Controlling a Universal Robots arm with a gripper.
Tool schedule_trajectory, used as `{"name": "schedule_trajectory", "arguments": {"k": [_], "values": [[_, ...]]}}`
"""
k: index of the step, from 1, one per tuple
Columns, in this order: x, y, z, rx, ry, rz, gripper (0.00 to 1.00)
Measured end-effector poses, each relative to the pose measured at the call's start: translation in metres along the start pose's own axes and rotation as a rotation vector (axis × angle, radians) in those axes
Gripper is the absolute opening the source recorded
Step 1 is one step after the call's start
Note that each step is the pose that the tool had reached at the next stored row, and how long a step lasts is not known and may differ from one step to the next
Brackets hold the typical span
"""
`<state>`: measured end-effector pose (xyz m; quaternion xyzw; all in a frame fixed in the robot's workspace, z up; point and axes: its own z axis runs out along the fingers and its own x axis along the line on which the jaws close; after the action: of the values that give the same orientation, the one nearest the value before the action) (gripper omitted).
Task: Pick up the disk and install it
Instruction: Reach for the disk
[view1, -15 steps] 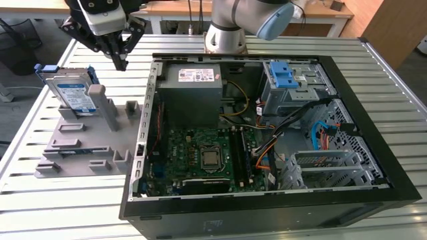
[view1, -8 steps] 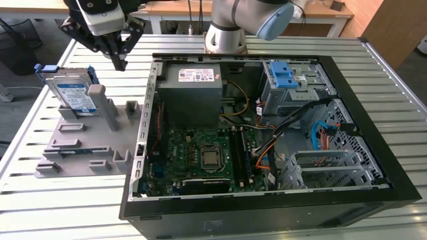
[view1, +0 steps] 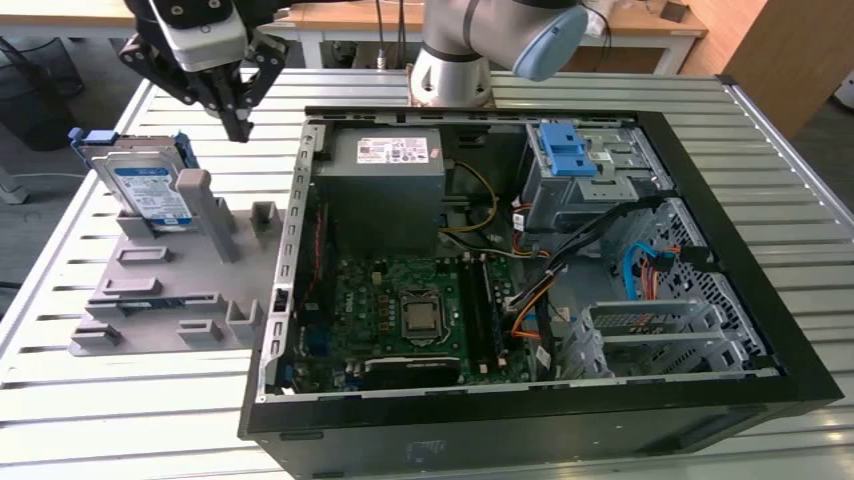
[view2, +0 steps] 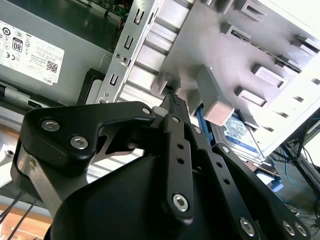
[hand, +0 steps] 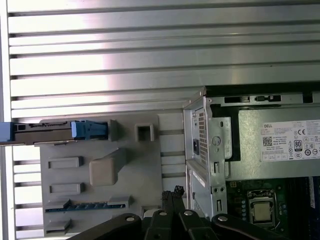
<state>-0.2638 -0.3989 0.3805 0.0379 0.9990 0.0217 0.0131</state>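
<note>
So the fingers (view2: 176, 150) were pinched together, tips meeting with nothing between them, same story in both wrist views and in the exterior view. The gripper (view1: 240, 128) hung tip-down in the air over the far end of the grey fixture (view1: 160, 290), between the disk (view1: 144, 190) and the corner of the open computer case (view1: 534, 410), touching neither one. The disk sat on its edge in a slot at that far end of the fixture, label facing out, blue carrier frame around it, on the exterior view's left of the gripper and clearly apart from it. A chunky grey post (view1: 195, 195) stood just in front of the disk. In the first wrist view the disk (hand: 45, 131) showed up edge-on, with the gripper (hand: 172, 192) off near the case wall. The fixture lay flat on the slatted metal table (view1: 134, 420), right beside the case. Inside the case, the grey power supply (view1: 387, 190) sat in the corner closest to the gripper, the motherboard (view1: 414, 310) below it, and the blue latch piece (view1: 567, 150) on the drive cage over on the exterior view's right.
</note>
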Motion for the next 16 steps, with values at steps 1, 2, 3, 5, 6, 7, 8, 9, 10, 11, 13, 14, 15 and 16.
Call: {"name": "schedule_trajectory", "arguments": {"k": [1,2,3,5,6,7,8,9,10,11,13,14,15,16], "values": [[0.0002,0.0,0.0,0.0001,0.0001,0.0,0.11],[0.0004,0.0,0.0,0.0,0.0,0.0,0.11],[0.0006,0.0,0.0,0.0001,0.0001,0.0,0.11],[0.001,-0.0001,0.0001,0.0001,0.0001,0.0,0.11],[0.0012,-0.0001,0.0002,0.0,0.0,0.0,0.11],[0.0014,-0.0001,0.0002,0.0,0.0001,0.0,0.11],[0.0016,-0.0001,0.0002,0.0001,0.0001,0.0,0.11],[0.0018,-0.0001,0.0002,0.0001,0.0001,0.0,0.11],[0.0021,-0.0002,0.0002,0.0001,0.0001,0.0,0.11],[0.0023,-0.0002,0.0003,0.0001,0.0001,0.0,0.11],[0.0027,-0.0002,0.0003,0.0,0.0001,0.0,0.11],[0.0029,-0.0002,0.0003,0.0,0.0001,0.0,0.11],[0.0031,-0.0002,0.0003,0.0,0.0001,0.0,0.11],[0.0033,-0.0003,0.0004,0.0,0.0,0.0,0.11]]}}
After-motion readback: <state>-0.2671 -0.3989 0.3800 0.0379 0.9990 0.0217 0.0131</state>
